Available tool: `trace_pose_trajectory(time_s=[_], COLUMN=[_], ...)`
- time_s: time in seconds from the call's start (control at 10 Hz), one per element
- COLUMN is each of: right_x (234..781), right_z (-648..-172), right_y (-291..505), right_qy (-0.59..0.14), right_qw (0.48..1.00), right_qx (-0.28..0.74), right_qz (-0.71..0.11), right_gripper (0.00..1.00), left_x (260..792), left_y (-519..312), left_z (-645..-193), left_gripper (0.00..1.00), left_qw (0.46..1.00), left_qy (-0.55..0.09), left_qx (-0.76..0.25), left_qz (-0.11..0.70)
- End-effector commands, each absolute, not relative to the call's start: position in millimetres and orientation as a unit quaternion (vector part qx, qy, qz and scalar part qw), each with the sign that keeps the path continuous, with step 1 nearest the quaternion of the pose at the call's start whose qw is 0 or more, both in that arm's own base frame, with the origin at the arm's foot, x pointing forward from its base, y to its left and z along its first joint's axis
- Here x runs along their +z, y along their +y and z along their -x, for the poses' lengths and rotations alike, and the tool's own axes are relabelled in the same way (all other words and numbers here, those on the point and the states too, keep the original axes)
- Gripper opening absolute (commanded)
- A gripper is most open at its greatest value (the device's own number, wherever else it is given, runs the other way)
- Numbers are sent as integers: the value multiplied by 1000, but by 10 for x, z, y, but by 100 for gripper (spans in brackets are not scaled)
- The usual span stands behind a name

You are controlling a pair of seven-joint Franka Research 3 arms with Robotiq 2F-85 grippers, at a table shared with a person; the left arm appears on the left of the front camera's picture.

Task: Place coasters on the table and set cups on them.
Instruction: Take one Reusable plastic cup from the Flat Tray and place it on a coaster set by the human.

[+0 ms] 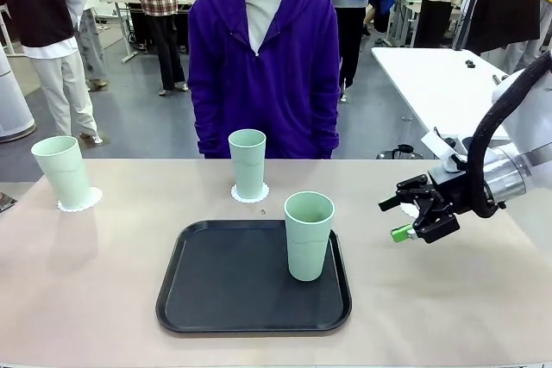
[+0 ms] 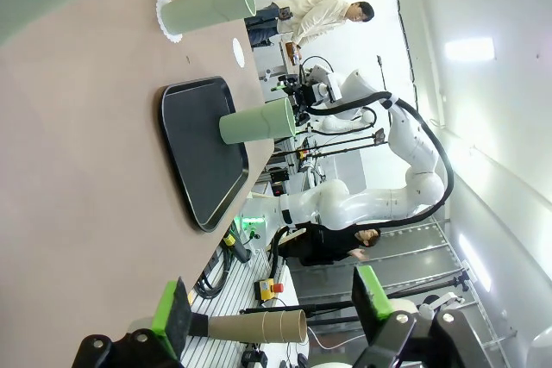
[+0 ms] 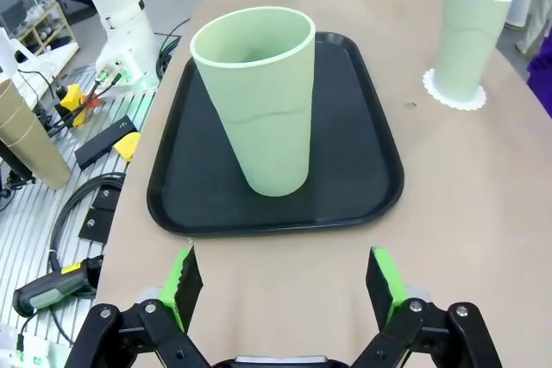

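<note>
Three mint-green cups stand on the beige table [image 1: 86,299]. The left cup [image 1: 62,170] rests on a lacy white coaster [image 1: 82,201]. The middle cup [image 1: 247,161] stands on a second coaster [image 1: 250,195], in front of the person. The third cup [image 1: 308,234] [image 3: 259,101] stands upright on the black tray [image 1: 224,286]. My right gripper [image 1: 394,219] [image 3: 283,286] hovers open to the right of the tray, facing that cup, apart from it. A bare coaster [image 2: 238,52] lies on the table beyond the tray. My left gripper [image 2: 272,312] is open and holds nothing.
A person in a purple hoodie [image 1: 263,66] stands at the far edge, arms down. A white table [image 1: 440,75] stands at the back right. Cables, stacked brown cups and an arm's base [image 3: 116,15] lie off the table's side.
</note>
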State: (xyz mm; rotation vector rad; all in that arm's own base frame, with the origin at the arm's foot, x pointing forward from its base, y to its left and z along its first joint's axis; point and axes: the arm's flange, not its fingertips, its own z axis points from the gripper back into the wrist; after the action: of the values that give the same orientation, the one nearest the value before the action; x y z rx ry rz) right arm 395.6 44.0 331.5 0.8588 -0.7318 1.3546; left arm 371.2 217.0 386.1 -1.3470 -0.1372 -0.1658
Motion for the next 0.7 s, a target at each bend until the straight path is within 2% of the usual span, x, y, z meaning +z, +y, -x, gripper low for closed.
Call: trace_pose_trajectory(time_s=[0.0,0.2,0.4,0.6], right_x=[3343,3322,3128,3040], right_z=[-3963,-3956,-3911,-3852], right_y=[407,417,592,775], right_qy=[-320,-322,-361,-378], right_qw=[631,636,605,603], right_qx=[594,591,553,553], right_qz=[-382,-378,-445,-434], right_gripper=[100,100,100,100], left_x=[3877,3877,3877,3877], left_y=[2185,2185,2185,2185], left_z=[-3703,-3703,-3703,-3703], left_gripper=[100,100,100,100], left_qw=[775,775,775,775], left_qy=[-66,-66,-66,-66], left_qx=[-79,-79,-79,-79], left_qz=[623,623,623,623])
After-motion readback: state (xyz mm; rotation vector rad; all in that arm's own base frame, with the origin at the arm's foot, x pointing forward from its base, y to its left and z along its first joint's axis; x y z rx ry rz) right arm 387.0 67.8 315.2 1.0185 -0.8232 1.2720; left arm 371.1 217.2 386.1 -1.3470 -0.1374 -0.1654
